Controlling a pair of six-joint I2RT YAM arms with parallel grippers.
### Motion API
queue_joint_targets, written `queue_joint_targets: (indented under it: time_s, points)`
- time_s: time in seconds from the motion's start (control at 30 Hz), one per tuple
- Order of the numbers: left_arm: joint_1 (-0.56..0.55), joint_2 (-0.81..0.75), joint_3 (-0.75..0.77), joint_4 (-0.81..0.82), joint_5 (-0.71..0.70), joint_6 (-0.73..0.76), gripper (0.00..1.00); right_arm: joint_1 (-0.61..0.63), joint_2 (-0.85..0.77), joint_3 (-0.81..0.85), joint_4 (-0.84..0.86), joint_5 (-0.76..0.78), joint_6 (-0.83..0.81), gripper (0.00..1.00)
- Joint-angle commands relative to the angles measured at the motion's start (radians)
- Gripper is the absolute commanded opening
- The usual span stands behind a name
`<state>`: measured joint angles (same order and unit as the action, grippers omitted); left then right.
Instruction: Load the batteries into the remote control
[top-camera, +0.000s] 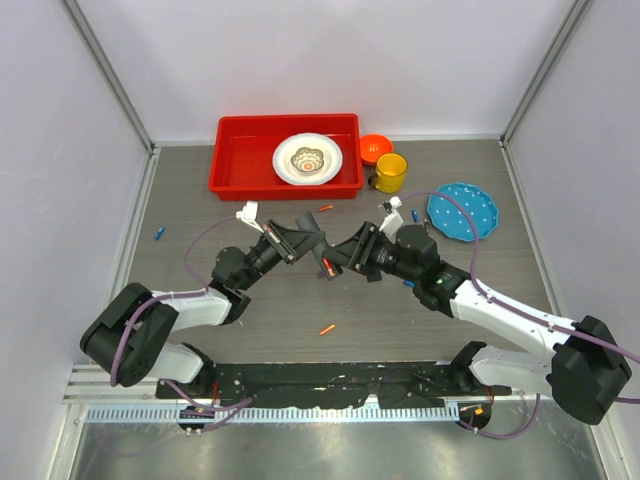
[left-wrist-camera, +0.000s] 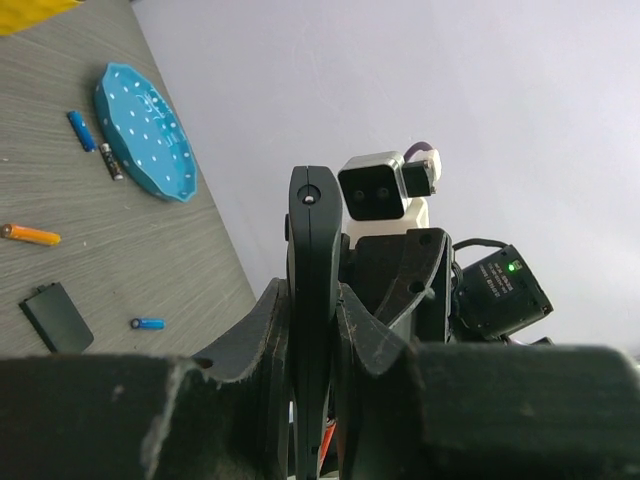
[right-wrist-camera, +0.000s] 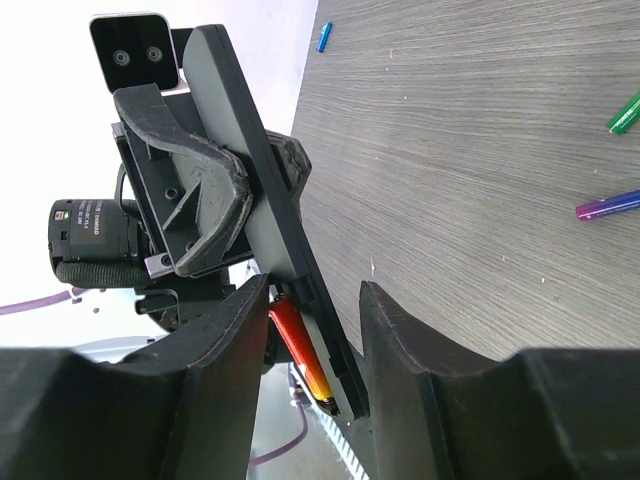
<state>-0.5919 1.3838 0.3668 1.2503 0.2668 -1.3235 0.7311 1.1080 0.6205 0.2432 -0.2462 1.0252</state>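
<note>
The black remote control (left-wrist-camera: 312, 220) is raised off the table, and my left gripper (left-wrist-camera: 312, 300) is shut on its sides. In the top view the left gripper (top-camera: 296, 243) and right gripper (top-camera: 345, 256) meet at the remote control (top-camera: 318, 252) in mid-table. In the right wrist view a red-and-orange battery (right-wrist-camera: 300, 350) lies in the recessed slot at the remote control's (right-wrist-camera: 250, 190) near end. My right gripper (right-wrist-camera: 310, 345) straddles that end. Its left finger (right-wrist-camera: 215, 370) is against the battery, while a gap shows between the remote and the right finger (right-wrist-camera: 420, 370).
A small flat black cover (left-wrist-camera: 57, 316) lies on the table near orange (left-wrist-camera: 30, 235) and blue (left-wrist-camera: 148, 323) batteries. Green (right-wrist-camera: 625, 112) and purple (right-wrist-camera: 608, 205) batteries lie further off. A blue plate (top-camera: 462, 211), yellow mug (top-camera: 390, 172), orange bowl (top-camera: 375, 148) and red tray (top-camera: 235, 165) stand at the back.
</note>
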Motion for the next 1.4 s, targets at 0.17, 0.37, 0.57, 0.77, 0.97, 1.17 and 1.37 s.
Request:
queue_joint_targets:
  time_s: [0.17,0.37,0.57,0.77,0.97,1.17,1.37]
  points:
    - [0.007,-0.034,0.058,0.296,-0.083,-0.006,0.00,0.019,0.003,-0.004,-0.081,-0.001,-0.066,0.40]
    - [0.007,-0.032,0.054,0.296,-0.100,-0.008,0.00,0.034,0.009,0.011,-0.114,0.019,-0.096,0.41]
    - [0.007,-0.032,0.061,0.294,-0.107,-0.011,0.00,0.045,0.013,0.015,-0.128,0.028,-0.111,0.41]
    - [0.007,-0.035,0.064,0.294,-0.113,-0.013,0.00,0.051,0.024,0.012,-0.133,0.031,-0.120,0.41]
    - [0.007,-0.037,0.073,0.284,-0.123,-0.011,0.00,0.056,0.030,0.015,-0.148,0.042,-0.139,0.41]
    - [0.007,-0.040,0.081,0.270,-0.123,-0.011,0.00,0.062,0.033,0.015,-0.168,0.054,-0.160,0.41]
    - [0.007,-0.046,0.089,0.255,-0.121,-0.009,0.00,0.073,0.047,0.022,-0.189,0.067,-0.180,0.41]
